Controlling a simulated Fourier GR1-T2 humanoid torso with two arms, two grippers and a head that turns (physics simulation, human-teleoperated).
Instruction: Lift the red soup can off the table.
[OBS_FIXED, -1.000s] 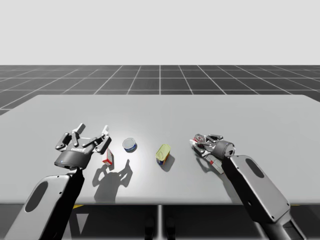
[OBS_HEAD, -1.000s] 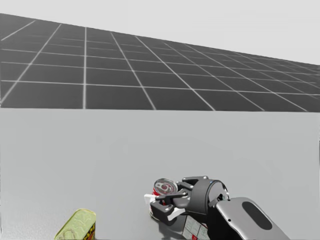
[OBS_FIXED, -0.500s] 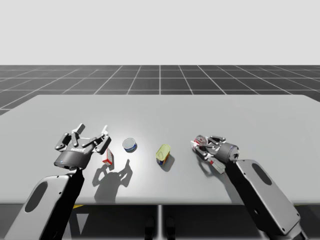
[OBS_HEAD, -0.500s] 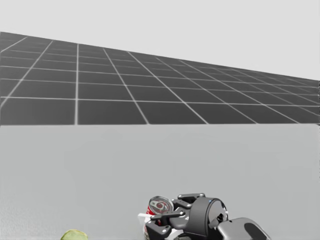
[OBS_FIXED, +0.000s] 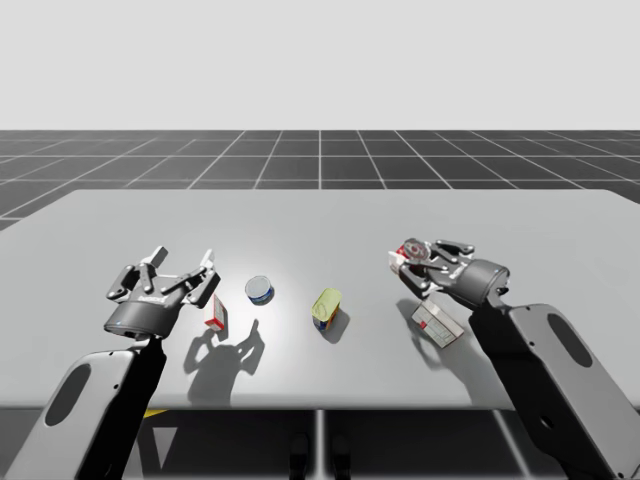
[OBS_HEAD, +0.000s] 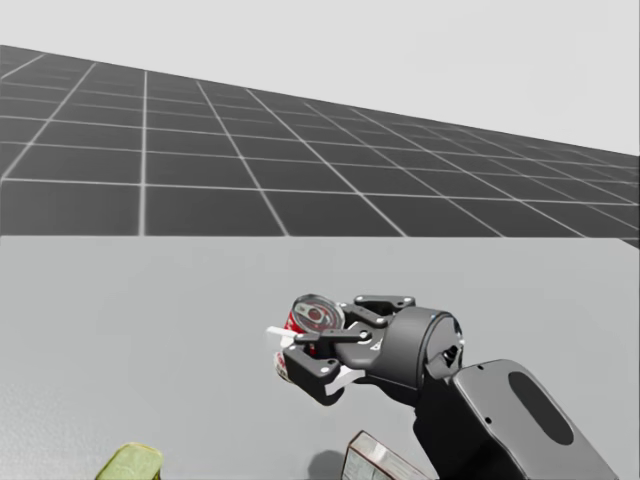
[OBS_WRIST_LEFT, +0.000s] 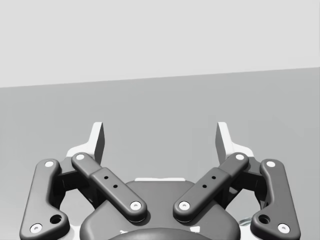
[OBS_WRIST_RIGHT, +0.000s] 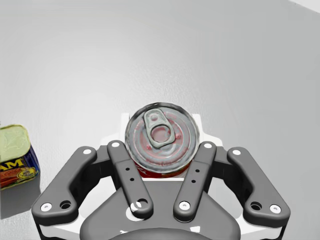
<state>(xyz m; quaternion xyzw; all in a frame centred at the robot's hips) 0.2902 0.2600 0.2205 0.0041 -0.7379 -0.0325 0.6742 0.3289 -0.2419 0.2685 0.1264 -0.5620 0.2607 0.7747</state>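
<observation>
Raised off the grey table (OBS_FIXED: 320, 215) since a second ago: red cylindrical metal soup can (OBS_FIXED: 411, 249), pinched from two sides by right gripper (OBS_HEAD: 312, 352), fingers closed against its wall. Laid bare beneath by that rise: flat pale rectangular box (OBS_FIXED: 439, 324), lying on the table. Head turned meanwhile, horizon shifted. From the right wrist: silver pull-tab lid (OBS_WRIST_RIGHT: 161, 136), sealed, facing up; beside the gripper, yellow-lidded blue rectangular tin (OBS_WRIST_RIGHT: 15, 155). From the left wrist: left gripper (OBS_WRIST_LEFT: 160, 140) spread wide, holding nothing. From above: small red-and-white box (OBS_FIXED: 214, 313) just beside it, blue round can (OBS_FIXED: 259, 290) near.
</observation>
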